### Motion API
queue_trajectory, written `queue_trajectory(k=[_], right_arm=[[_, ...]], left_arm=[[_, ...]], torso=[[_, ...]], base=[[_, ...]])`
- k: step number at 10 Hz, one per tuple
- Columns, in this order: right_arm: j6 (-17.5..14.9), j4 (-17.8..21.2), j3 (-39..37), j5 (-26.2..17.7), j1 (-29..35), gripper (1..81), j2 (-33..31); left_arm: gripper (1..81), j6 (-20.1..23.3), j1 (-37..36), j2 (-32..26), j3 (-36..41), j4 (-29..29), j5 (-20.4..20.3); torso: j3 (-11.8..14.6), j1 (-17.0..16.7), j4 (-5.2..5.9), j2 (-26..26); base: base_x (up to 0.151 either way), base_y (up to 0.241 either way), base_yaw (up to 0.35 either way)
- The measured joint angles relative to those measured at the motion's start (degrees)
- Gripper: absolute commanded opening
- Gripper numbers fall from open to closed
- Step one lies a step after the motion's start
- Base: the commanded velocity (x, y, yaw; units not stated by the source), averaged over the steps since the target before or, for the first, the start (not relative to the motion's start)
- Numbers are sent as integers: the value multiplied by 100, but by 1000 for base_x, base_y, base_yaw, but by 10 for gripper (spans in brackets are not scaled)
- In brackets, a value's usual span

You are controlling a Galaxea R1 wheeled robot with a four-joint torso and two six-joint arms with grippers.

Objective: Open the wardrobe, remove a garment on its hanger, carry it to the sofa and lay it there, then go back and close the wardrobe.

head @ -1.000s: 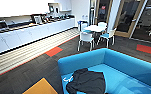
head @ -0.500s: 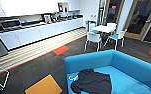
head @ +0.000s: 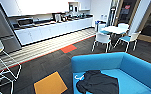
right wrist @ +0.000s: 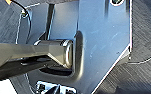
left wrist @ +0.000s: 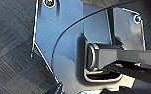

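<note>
Black garment [head: 98, 82]: limp, matte dark fabric, crumpled in soft folds on the sofa seat, close to the left armrest and the nearest thing in the head view.
Hanger [head: 78, 77]: thin and pale, a slim curved end poking out at the garment's left edge and resting on the blue cushion; the rest is hidden under the cloth.
Sofa [head: 138, 72]: bright blue upholstery, smooth and padded, with a low back that curves around a wide seat.
Floor [head: 43, 65]: dark ribbed carpet tiles, with one square yellow-orange tile [head: 50, 83] beside the sofa and a red-orange one [head: 68, 48] farther off; a paler striped strip runs along the kitchen units.
Wire chair [head: 1, 67]: thin white metal legs at the left edge.
Dining set [head: 115, 29]: white table with white-and-teal chairs behind the sofa.
Kitchen bench [head: 53, 23]: long white cabinets under a dark top that carries small appliances, with white cupboards above and a grey steel fridge [head: 3, 30] on the left.
Writing: none readable.
Jaws: cannot tell for either arm; both wrist views show the robot's own dark glossy plate and jointed bar above carpet.
</note>
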Motion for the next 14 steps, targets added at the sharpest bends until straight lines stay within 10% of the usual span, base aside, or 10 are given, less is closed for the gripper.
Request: queue_trajectory(k=[14], right_arm=[[4, -245, 1434, 6, -9, 811, -937]], left_arm=[[811, 0, 11, -460, 634, -4, -9]], torso=[[0, 0, 0, 0]], base=[[0, 0, 290]])
